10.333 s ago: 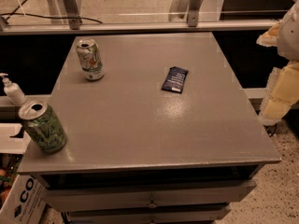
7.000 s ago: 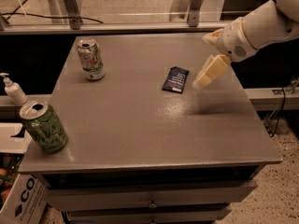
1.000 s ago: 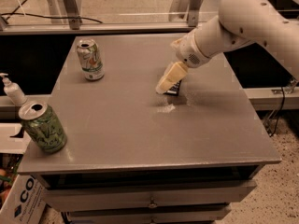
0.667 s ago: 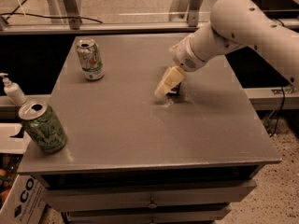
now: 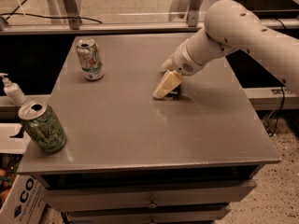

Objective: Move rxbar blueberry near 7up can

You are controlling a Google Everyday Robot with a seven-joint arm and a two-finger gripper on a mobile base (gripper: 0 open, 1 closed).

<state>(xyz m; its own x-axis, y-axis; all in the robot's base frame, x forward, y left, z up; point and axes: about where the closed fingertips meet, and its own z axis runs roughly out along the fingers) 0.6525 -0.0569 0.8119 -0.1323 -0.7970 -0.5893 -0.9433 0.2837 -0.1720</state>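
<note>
**Bar reached, carry not yet made**

The rxbar blueberry lies mid-bench, and only a dark sliver of it shows under my gripper, which sits right on it. My grip is not yet closed. The 7up can stands well apart, far left. The whole carry is left to do.

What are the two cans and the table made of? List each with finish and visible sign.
The 7up can: likely thin metal, printed sides, silvery rim. The green can: likely the same, glossy print, shiny top. The table: grey matte top with a soft sheen, painted wood or laminate, cannot tell which. The gripper is low over the table's middle.
</note>
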